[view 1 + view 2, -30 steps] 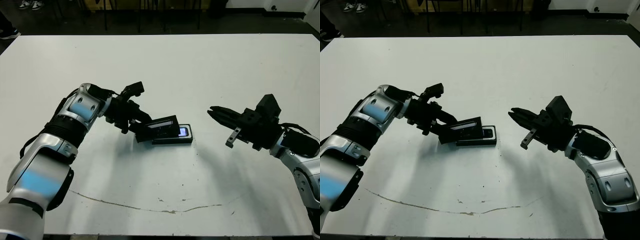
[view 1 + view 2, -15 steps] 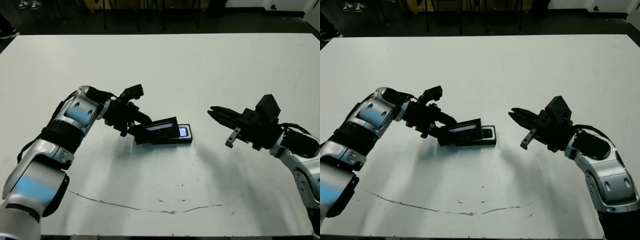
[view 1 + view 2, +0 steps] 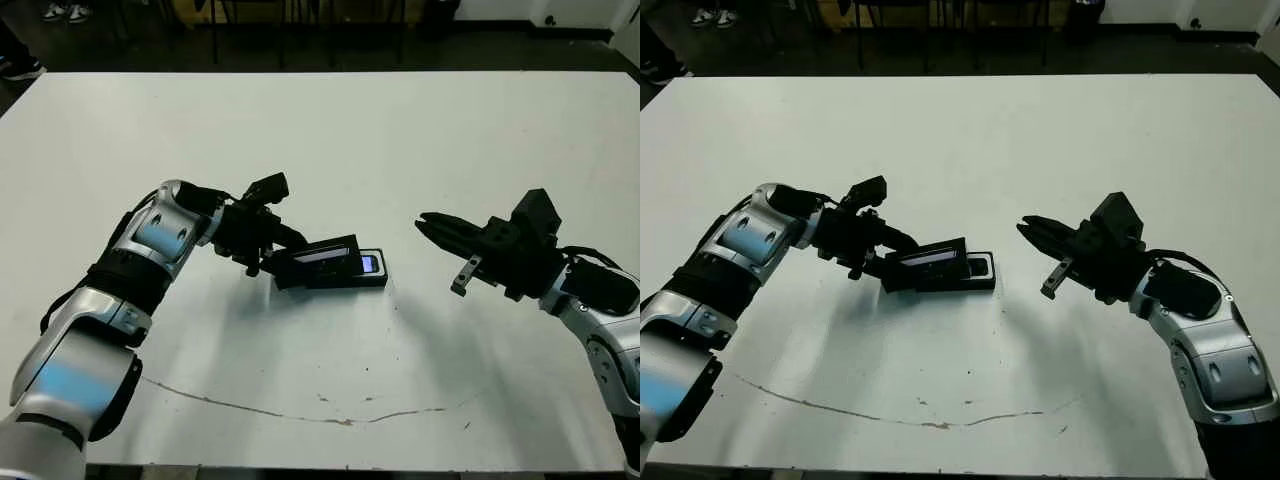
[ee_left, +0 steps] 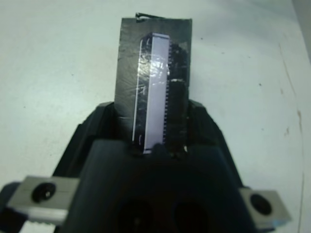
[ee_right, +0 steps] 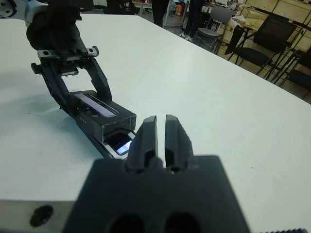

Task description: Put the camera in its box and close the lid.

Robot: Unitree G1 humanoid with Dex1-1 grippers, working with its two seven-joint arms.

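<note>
The slim black bar-shaped camera with its small bluish glowing screen lies inside the shallow black-rimmed box, which sits flat on the white surface a little left of centre. Only the right end of the camera, where the screen glows, shows from under the flat black rectangular lid.

My left tool is clenched on the lid's left end. The lid is tilted, its right end raised over the box and its left end low, and it covers most of the box. I judge the first half of the task done, since the camera is in its box. What is left is to lower the lid flat, seat it, and let go.

My right tool hovers well to the right of the box, pointing towards it and touching nothing. Its two black fingers are pressed nearly together around nothing.

The head views show the whole layout and the tilt of the lid from above, but not how the lid is gripped. The left wrist view looks along the lid's face, showing its greyish shiny patch and my fingers on either long edge of it; the box and camera are hidden there. The right wrist view shows the box from its right end, with the screen glowing in the gap beneath the raised lid, and people and chairs beyond the far edge of the surface.
</note>
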